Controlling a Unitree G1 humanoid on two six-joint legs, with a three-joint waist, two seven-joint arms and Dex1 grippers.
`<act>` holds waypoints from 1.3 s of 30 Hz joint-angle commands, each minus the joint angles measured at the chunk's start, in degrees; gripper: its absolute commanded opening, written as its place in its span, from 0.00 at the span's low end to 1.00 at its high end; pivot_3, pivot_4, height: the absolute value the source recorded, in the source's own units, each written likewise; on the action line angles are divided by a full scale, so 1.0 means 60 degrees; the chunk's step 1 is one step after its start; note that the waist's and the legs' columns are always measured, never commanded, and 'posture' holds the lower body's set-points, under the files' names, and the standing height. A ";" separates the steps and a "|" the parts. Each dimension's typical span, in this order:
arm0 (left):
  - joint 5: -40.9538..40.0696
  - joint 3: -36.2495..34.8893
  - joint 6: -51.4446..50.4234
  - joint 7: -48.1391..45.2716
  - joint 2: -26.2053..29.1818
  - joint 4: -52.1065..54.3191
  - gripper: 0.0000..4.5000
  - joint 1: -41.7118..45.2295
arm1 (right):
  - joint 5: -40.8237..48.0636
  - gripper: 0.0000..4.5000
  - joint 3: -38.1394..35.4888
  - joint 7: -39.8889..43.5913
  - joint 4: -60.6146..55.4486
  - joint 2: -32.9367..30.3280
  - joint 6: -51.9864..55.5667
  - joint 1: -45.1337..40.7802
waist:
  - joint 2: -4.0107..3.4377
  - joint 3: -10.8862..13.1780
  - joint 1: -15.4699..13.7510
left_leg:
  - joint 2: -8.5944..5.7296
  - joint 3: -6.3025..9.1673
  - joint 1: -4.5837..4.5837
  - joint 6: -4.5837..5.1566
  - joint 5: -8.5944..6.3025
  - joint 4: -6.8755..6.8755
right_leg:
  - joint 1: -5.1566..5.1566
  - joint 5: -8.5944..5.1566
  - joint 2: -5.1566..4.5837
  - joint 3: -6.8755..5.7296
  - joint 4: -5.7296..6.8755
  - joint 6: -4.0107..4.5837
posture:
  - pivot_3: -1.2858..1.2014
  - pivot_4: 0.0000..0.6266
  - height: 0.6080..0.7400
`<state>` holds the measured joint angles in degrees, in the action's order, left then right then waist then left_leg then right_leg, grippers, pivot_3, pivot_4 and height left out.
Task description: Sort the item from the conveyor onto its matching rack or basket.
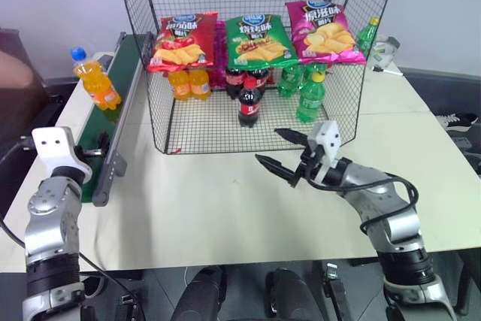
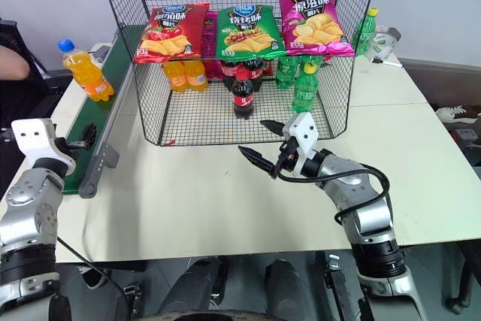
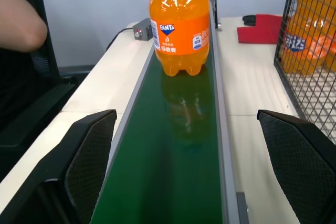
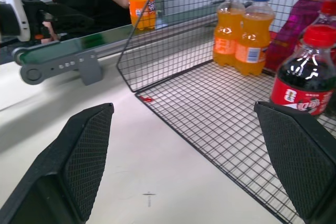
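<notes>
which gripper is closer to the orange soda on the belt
Left. The left gripper sits open at the conveyor's near end, facing the orange soda bottle. The right gripper is over by the rack.

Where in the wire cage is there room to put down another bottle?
The rack floor is bare at the front: left of the cola bottle, in front of the two orange sodas. It is also bare between the cola and green bottle. The back row is crowded.

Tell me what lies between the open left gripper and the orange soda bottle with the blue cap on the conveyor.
Only bare dark-green conveyor belt: in the left wrist view nothing lies between the left gripper and the orange soda bottle.
</notes>
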<state>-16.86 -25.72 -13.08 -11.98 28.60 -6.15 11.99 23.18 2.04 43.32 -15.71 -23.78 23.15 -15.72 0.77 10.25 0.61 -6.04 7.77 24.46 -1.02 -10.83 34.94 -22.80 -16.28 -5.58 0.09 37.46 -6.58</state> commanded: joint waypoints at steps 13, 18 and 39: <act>-0.0420 -0.0999 0.0521 -0.0217 0.0319 0.0315 1.00 -0.0024 | -0.0176 1.00 0.0261 -0.0038 -0.0042 0.0029 -0.0203 -0.0275 | 0.0001 -0.0001 -0.0012 | 0.0000 0.0000 0.0000 0.0000 0.0000 0.0004 | -0.0026 0.0000 -0.0001 0.0002 -0.0001 0.0000 | 0.52 0.24 1.00; -0.0464 -0.1032 0.0657 -0.0298 0.0430 0.0257 1.00 0.0029 | -0.0246 1.00 0.0289 -0.0031 -0.0006 0.0035 -0.0268 -0.0271 | 0.0001 0.0000 -0.0002 | 0.0000 -0.0001 0.0000 0.0000 0.0000 0.0002 | -0.0026 0.0000 -0.0001 0.0002 -0.0001 0.0000 | 0.52 0.24 1.00; -0.0667 -0.1010 0.0455 -0.0562 0.0610 0.0377 0.59 -0.0147 | -0.0285 1.00 0.0444 -0.0073 -0.0067 0.0176 -0.0268 -0.0275 | 0.0001 0.0000 0.0001 | 0.0000 -0.0001 0.0000 0.0000 0.0000 0.0002 | -0.0028 0.0000 -0.0001 0.0002 0.0000 0.0000 | 0.52 0.24 1.00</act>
<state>-20.82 -30.33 -10.76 -15.72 31.20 -5.53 11.36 21.12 4.68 43.02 -14.80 -23.03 22.75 -16.44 0.77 10.24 0.62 -6.04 7.76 24.46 -1.02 -10.83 34.94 -22.97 -16.28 -5.58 0.11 37.46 -6.58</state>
